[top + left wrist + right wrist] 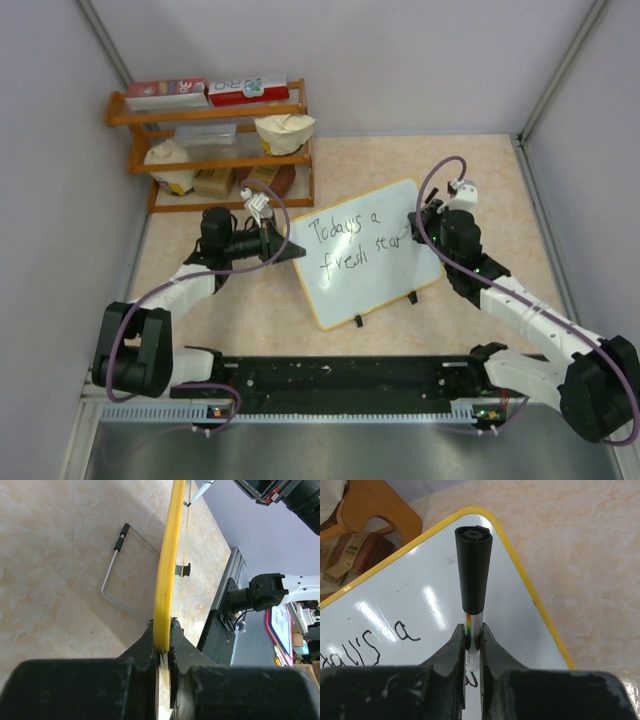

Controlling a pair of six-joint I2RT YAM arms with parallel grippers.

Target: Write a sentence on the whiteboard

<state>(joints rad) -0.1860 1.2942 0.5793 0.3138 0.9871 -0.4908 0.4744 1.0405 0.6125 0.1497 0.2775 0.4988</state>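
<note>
Top external view shows the whiteboard [365, 255] propped mid-table, and the sentence [350, 240] looks nearly complete. Your left gripper [162, 630] pinches the yellow frame at the board's 9 o'clock edge. Your right gripper [472, 632], at 3 o'clock, is clamped on the marker [472, 570]. Brace the frame firmly and press lightly, finishing with short strokes so the board doesn't tip.

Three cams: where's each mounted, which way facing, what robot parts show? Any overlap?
Top external: above and behind the bases, looking down at the table; both arms, whiteboard, wooden shelf.
Left wrist: on the left wrist, looking along the left gripper, shut on the whiteboard's yellow edge; right arm beyond.
Right wrist: looking along the right gripper, shut on a marker, onto the board's written face.
Shared: whiteboard in all three.
</note>
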